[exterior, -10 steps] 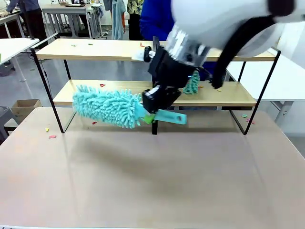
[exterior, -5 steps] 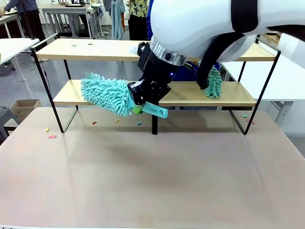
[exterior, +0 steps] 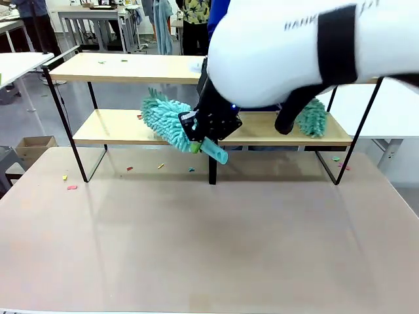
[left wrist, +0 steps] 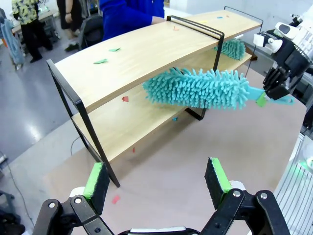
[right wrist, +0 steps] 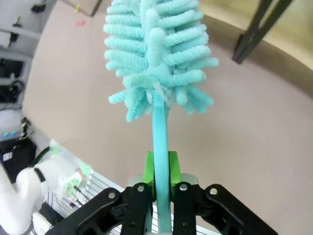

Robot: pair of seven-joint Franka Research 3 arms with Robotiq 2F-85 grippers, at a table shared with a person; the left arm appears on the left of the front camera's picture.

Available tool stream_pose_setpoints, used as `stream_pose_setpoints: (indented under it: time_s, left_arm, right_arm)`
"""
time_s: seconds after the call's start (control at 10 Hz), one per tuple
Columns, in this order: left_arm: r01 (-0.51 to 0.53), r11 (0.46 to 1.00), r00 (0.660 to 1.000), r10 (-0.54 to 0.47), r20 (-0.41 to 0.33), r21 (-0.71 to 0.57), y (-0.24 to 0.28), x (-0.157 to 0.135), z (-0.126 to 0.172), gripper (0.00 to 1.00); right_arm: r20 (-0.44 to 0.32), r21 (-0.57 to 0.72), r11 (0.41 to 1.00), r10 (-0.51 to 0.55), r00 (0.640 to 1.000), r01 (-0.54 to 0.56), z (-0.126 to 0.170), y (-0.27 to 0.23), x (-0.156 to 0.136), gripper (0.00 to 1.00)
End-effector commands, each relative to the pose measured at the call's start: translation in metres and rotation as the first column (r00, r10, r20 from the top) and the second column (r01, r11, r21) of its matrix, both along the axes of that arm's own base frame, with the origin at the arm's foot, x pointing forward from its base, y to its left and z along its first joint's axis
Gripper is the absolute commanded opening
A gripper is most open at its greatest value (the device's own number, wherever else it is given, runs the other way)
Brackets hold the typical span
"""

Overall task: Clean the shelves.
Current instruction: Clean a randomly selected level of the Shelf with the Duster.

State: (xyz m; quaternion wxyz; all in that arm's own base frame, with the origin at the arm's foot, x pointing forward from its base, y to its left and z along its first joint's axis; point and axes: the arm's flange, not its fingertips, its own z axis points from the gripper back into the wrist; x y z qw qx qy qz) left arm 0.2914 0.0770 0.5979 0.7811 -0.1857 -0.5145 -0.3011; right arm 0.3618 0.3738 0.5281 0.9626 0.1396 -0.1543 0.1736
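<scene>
While the left gripper [left wrist: 155,171] hangs above the table's left end with its fingers spread and nothing between them, the right gripper [exterior: 200,140] pinches the handle of a teal duster [exterior: 163,121].

Count, left to right:
- One set of shelves [exterior: 131,67] stands on the far half of the table. It has two light-wood boards on a thin black frame and one central post [exterior: 211,171].
- Two dusters. The held one has its head at the front of the lower board [exterior: 111,129], left of the post, with the handle slanting down toward the table. Contact with the board cannot be confirmed. The second duster [exterior: 313,118] is over the lower board's right end.
- Two green scraps [exterior: 101,62] lie on the upper board's left part.
- Seven small coloured scraps [exterior: 71,187] can be made out on the table by the frame's feet.

The table [exterior: 209,255] is a plain beige top. A person in blue [left wrist: 129,14] stands behind the shelves. A cardboard box [exterior: 33,147] sits on the grey floor at left. White tables and more people stand farther back.
</scene>
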Motion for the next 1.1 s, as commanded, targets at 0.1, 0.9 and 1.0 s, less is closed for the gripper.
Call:
stream_pose_setpoints:
  time_s: [0.1,0.9,1.0]
  left_arm:
    - [0.011,1.000,1.000,-0.011,0.008,-0.004,0.001,0.001,-0.001,1.00]
    - [0.011,1.000,1.000,-0.011,0.008,-0.004,0.001,0.001,-0.001,1.00]
    - [0.011,1.000,1.000,-0.011,0.008,-0.004,0.001,0.001,-0.001,1.00]
  right_arm:
    - [0.104,0.002,0.983,-0.184,0.977,0.185,-0.017,0.040,0.033,0.12]
    - [-0.002,0.094,0.996,-0.004,1.000,0.004,-0.032,0.129,0.071,0.12]
    - [-0.057,0.169,0.979,0.122,0.991,-0.111,-0.027,0.137,0.061,0.12]
